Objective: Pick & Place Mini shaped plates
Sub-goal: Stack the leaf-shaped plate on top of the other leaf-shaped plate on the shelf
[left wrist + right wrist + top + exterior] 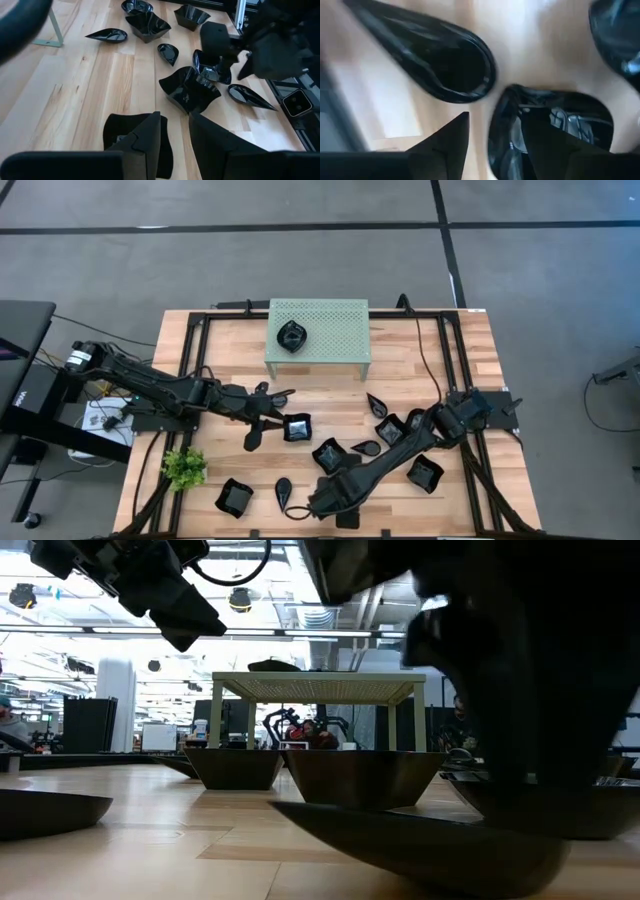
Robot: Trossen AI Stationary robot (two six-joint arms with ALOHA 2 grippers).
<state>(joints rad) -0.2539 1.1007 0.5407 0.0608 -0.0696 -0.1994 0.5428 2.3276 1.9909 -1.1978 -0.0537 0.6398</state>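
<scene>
Several glossy black mini plates lie on the wooden table; one more sits on top of the mint-green rack [290,335]. My left gripper [275,418] [175,135] is open and hovers above a wavy square plate [115,132], raised well off the table in the low view [160,590]. My right gripper [318,505] [495,145] is open and low at the table's near edge. Its fingers straddle the rim of a small dish [555,110]. A teardrop plate [440,55] lies just beyond it. My right gripper comes straight down at the small dish resting on the table. One finger [555,145] stands inside the dish, the other [445,145] outside its rim [495,130]. Whether either finger touches the dish I cannot tell.
The green plant [184,468] stands near the table's near left corner, with a square plate [234,497] beside it. More plates cluster around the right arm [400,445]. The rack's legs stand at the far middle. Bare wood lies between the rack and the plates.
</scene>
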